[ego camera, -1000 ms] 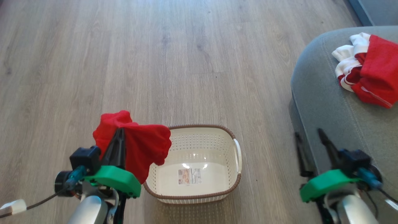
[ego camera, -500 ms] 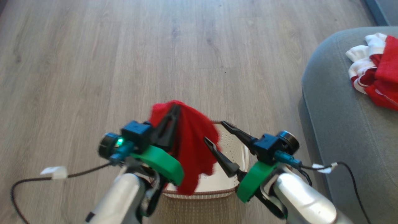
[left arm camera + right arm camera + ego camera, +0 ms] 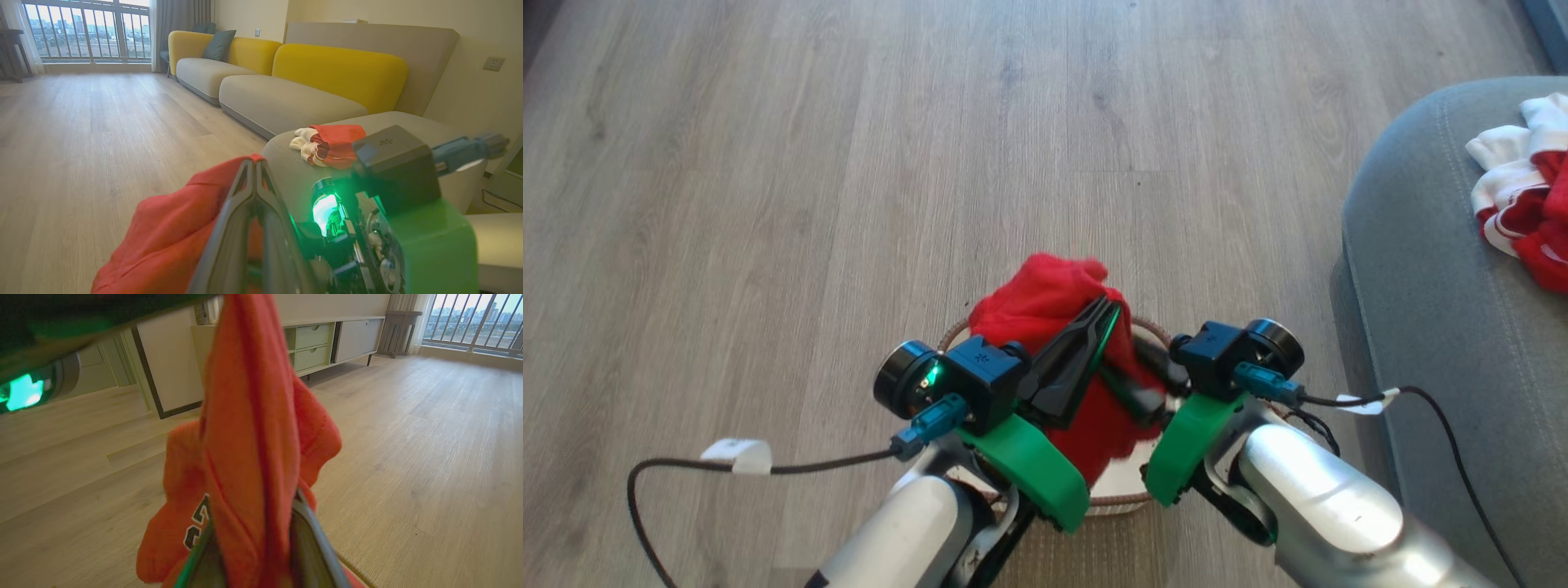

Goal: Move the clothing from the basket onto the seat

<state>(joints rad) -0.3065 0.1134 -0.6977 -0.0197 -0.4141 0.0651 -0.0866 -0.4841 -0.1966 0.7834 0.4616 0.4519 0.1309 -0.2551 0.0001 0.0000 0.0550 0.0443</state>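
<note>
Left gripper [image 3: 1104, 312] up high, fingers pressed together on a bunch of the red garment [image 3: 1045, 298], and the cloth hangs in the air right above the basket [image 3: 1117, 499]. The fabric drapes down from that pinch across the basket's mouth, so just slivers of brown rim peek out around it, down on the wooden floor [image 3: 768, 204]. What lies inside the basket, I cannot tell. The right gripper [image 3: 1139, 380] is in close on the other side, blurred in the head view. Its own wrist view puts the hanging fabric between its two fingers [image 3: 314, 543], filling the gap, with a dark-and-white print on a lower fold. Whether that claw is clamped on the cloth, I cannot tell. Off to the right, the grey seat [image 3: 1413, 327] carries the white-sleeved garment [image 3: 1515, 192], crumpled near the rounded edge, well apart from the basket.
</note>
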